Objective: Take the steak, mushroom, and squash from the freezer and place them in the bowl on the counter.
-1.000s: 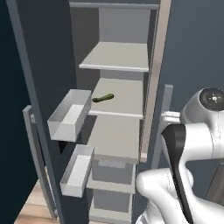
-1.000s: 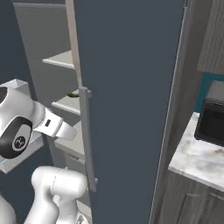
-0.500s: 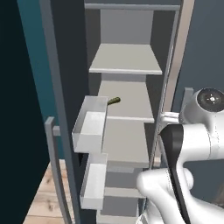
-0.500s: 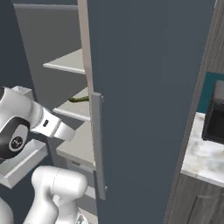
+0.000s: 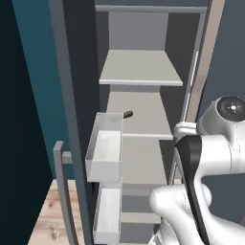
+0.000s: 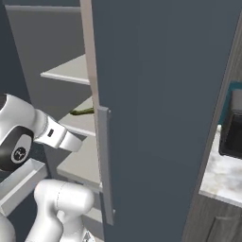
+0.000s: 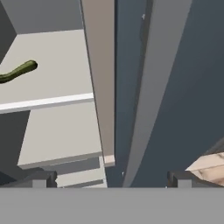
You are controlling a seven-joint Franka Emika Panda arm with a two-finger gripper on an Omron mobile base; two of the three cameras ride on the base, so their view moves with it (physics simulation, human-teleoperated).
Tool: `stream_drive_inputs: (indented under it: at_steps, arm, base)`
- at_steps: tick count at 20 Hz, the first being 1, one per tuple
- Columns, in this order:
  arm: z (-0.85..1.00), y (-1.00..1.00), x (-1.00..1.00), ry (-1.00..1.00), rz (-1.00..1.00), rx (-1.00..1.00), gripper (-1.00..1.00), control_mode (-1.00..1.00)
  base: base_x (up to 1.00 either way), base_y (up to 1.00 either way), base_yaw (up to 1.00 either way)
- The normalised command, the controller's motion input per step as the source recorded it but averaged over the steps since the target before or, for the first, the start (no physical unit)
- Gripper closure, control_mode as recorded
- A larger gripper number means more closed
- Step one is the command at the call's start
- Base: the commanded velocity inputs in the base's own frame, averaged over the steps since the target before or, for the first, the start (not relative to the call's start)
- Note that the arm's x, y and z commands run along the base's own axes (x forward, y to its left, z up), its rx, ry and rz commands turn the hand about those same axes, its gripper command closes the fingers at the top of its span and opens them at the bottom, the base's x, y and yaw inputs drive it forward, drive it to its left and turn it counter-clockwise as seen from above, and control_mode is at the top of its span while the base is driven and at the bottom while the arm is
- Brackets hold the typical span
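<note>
Teal wall (image 5: 33, 72), pale wood floor (image 5: 50, 217), black microwave (image 6: 232, 134)

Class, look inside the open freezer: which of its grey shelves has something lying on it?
The second shelf from the top: the green squash lies there. The top shelf and the third shelf down look bare.

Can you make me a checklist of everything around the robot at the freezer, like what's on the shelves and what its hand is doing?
Surface: pale grey freezer shelves; the upper one is bare, the middle one holds one item.
Job's things: small dark green oblong squash lies on the middle shelf, touched by nothing. Tall grey freezer stands open. Steak, mushroom and bowl: nothing seen.
Clutter: nothing seen.
End effector: dark two-finger end effector is open and empty, pointing at the shelf edges and door frame, off to one side of the squash.
Cables: nothing seen.
Surroundings: white door bins, long grey bar handle, black microwave on the white-and-grey marbled counter, light wood floor.
</note>
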Motion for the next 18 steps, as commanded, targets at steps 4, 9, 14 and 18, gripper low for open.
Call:
stream_drive_inputs:
  at_steps: [4,9,14,18]
  arm:
    - [0.00,0.00,0.00,0.00,0.00,0.00,-1.00,1.00]
    - [0.00,0.00,0.00,0.00,0.00,0.00,-1.00,1.00]
    - [0.00,0.00,0.00,0.00,0.00,0.00,-1.00,1.00]
    - [0.00,0.00,0.00,0.00,0.00,0.00,-1.00,1.00]
  base:
    - [0.57,0.52,0.01]
    - [0.12,0.68,0.25]
    - [0.33,0.45,0.27]
    - [0.67,-0.06,0.27]
